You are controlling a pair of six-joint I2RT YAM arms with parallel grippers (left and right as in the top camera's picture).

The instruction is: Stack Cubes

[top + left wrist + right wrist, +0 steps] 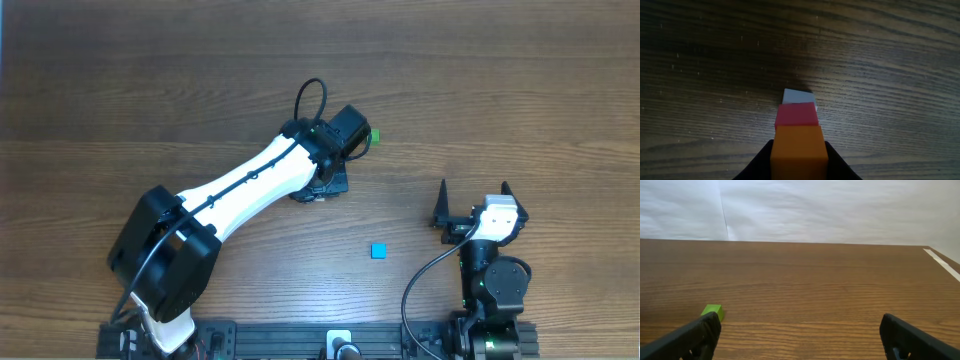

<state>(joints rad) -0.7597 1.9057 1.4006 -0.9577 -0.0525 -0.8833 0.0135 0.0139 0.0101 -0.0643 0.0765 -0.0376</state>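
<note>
Cubes of hard, light plastic, by the look of them: stiff, smooth-faced and probably a little slippery. They should be easy to lift but just as easy to nudge off a stack, so each is best taken square across two opposite flat faces. The left gripper (799, 143) has its fingers closed on the orange cube (799, 155) by its two sides. That cube sits over a red cube (796, 115), with a white cube (799, 96) beyond. This seems to be a stack seen from above, though I cannot tell whether orange rests on red. A green cube (375, 135) lies near the left arm's wrist in the top view. A blue cube (378, 250) lies alone nearer the bases, between the arms. The right gripper (472, 205) sits close to its base, fingers spread wide and holding nothing. The table (150, 80) is dark wood-grain, flat and matt, and should give steady footing. Behind its far edge hangs a white backdrop (840, 210), and a pale strip (942, 265) crosses one corner.
</note>
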